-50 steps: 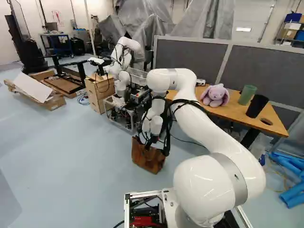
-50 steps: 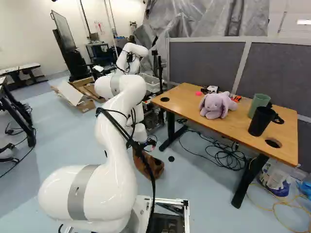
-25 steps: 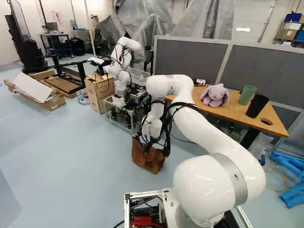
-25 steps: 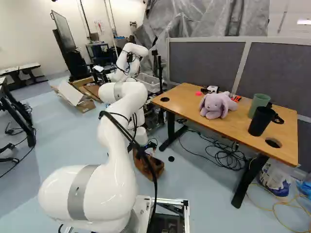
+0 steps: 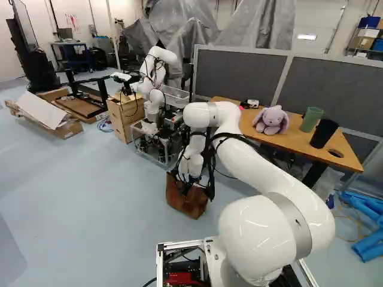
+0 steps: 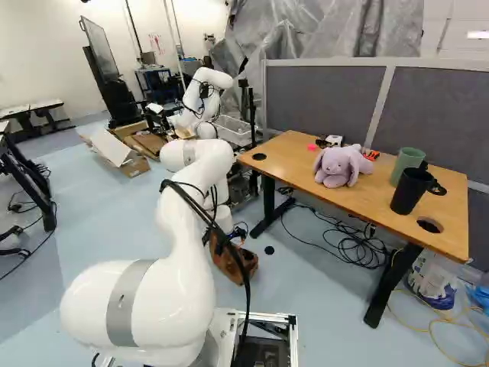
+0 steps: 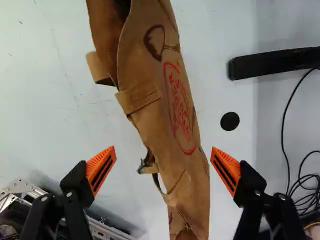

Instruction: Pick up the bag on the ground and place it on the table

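In the left base view my gripper (image 5: 190, 183) is right at the top of the brown bag (image 5: 187, 202), which stands on the floor. Seen from the wrist, the orange-padded gripper (image 7: 163, 170) is spread wide open, with the bag (image 7: 172, 115) running between and beyond its fingers; floor shows on either side of the bag, and neither pad touches it. A strap with a buckle lies along the bag's side. The wooden table (image 6: 294, 164) stands to the right of the bag in the right base view.
On the table are a purple plush rabbit (image 6: 340, 165), a green cup (image 6: 409, 162) and a black mug (image 6: 411, 191). A table leg (image 7: 275, 62) and cables (image 7: 310, 192) are beside the bag. Another robot (image 5: 157, 78) stands beyond, near cardboard boxes (image 5: 124, 116). Grey partitions (image 6: 325, 99) back the table.
My arm's forward bend has sunk and shifted slightly, and the wrist has come down a little over the bag. The bag and base have stayed put; the gripper shows no grip.
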### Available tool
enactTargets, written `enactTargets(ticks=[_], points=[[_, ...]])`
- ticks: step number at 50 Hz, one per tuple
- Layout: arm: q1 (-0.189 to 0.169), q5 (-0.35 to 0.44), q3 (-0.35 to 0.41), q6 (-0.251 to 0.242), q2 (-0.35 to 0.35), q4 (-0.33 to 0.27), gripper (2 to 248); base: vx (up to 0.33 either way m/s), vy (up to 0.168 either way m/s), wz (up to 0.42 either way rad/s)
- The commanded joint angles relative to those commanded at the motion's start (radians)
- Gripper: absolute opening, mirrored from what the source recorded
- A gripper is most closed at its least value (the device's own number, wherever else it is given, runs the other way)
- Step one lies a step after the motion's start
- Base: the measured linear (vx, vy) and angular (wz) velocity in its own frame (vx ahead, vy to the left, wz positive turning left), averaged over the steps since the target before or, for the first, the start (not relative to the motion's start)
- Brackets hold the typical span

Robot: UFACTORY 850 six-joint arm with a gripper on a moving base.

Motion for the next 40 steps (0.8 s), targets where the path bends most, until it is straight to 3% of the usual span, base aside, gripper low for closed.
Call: enactTargets(ticks=[18,31,32,36,37,40], points=[[0.000,0.000,-0.062,0.000,-0.066,0.000,247,0.000,0.000,0.000],[0.000,0.000,-0.070,0.000,-0.075,0.000,247,0.000,0.000,0.000],[0.000,0.000,-0.070,0.000,-0.076,0.000,216,0.000,0.000,0.000],[0.000,0.000,-0.070,0.000,-0.076,0.000,216,0.000,0.000,0.000],[0.000,0.000,-0.070,0.000,-0.076,0.000,177,0.000,0.000,0.000],[0.000,0.000,-0.070,0.000,-0.076,0.000,177,0.000,0.000,0.000]])
